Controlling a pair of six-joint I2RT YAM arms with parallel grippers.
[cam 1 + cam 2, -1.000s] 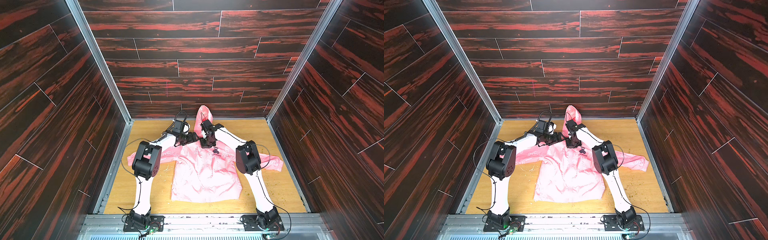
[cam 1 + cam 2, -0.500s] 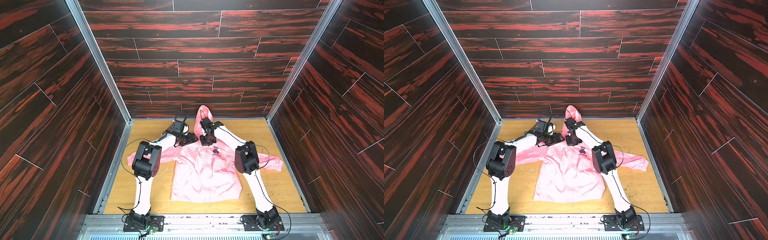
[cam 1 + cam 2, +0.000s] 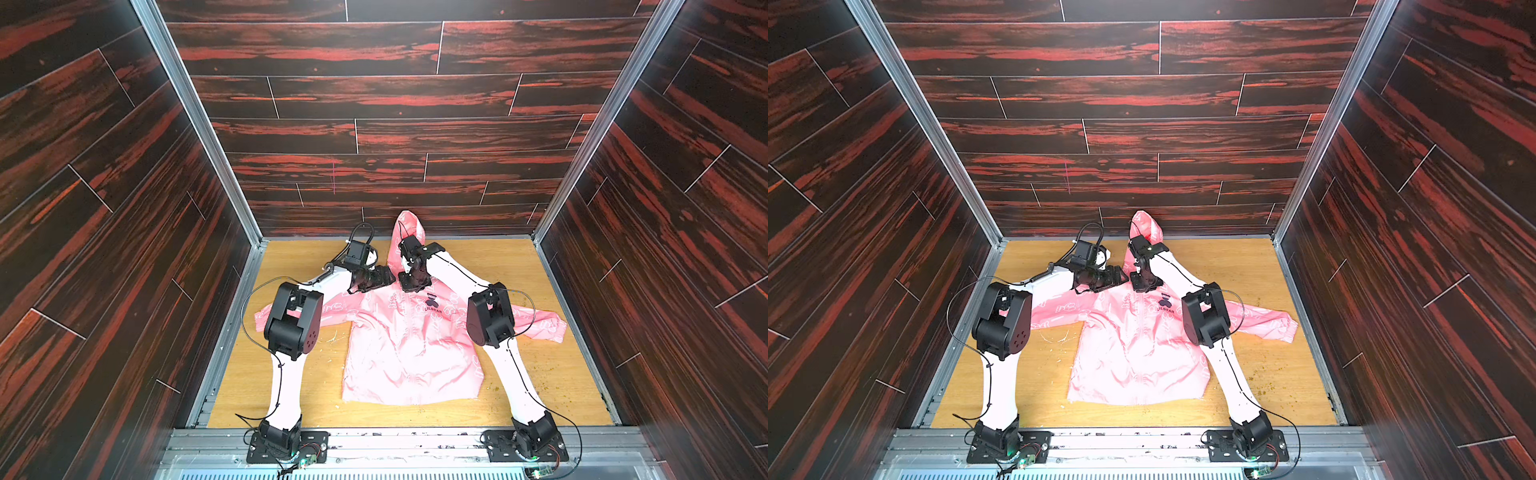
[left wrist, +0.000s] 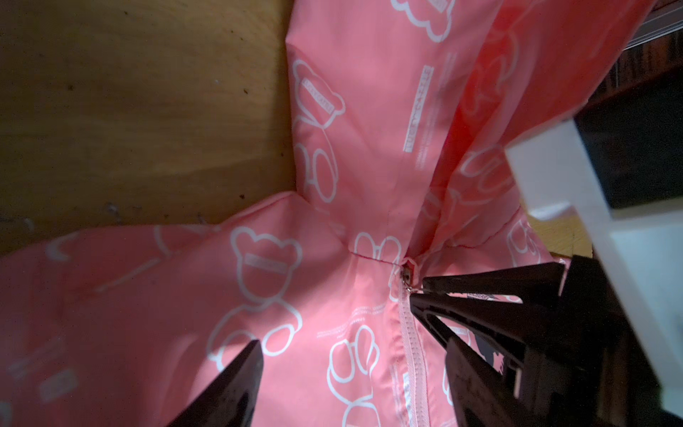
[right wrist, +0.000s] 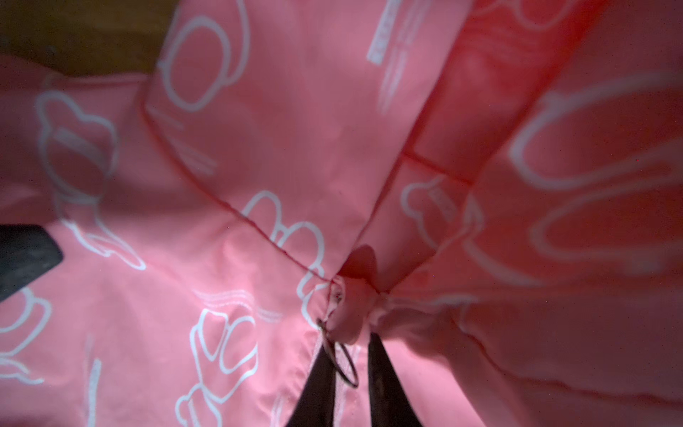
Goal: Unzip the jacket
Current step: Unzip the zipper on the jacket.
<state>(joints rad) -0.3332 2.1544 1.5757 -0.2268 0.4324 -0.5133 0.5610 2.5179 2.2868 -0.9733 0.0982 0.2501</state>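
Note:
The pink jacket [image 3: 407,345] [image 3: 1133,345] lies flat on the wooden floor, front up and zipped, with its hood against the back wall. My right gripper [image 3: 409,286] [image 3: 1144,286] [image 5: 349,345] points down at the collar, right at the zipper's top. Its jaws stand a narrow gap apart, and the thin metal pull ring [image 5: 354,373] lies loose between them. The left wrist view shows the slider [image 4: 405,275] at the top of the closed zipper track [image 4: 410,351]. My left gripper [image 3: 388,276] [image 3: 1121,276] [image 4: 353,345] hovers open over the chest, holding nothing.
Dark wood-panel walls [image 3: 124,208] close in the left, right and back sides. The jacket's sleeves [image 3: 540,326] spread toward both side walls, partly under my elbows. Small crumbs [image 3: 557,380] dot the floor. A metal rail [image 3: 395,440] with both arm bases runs along the front.
My right gripper's jaws have parted a little at the zipper's top, and its wrist has shifted slightly. The left arm has barely moved.

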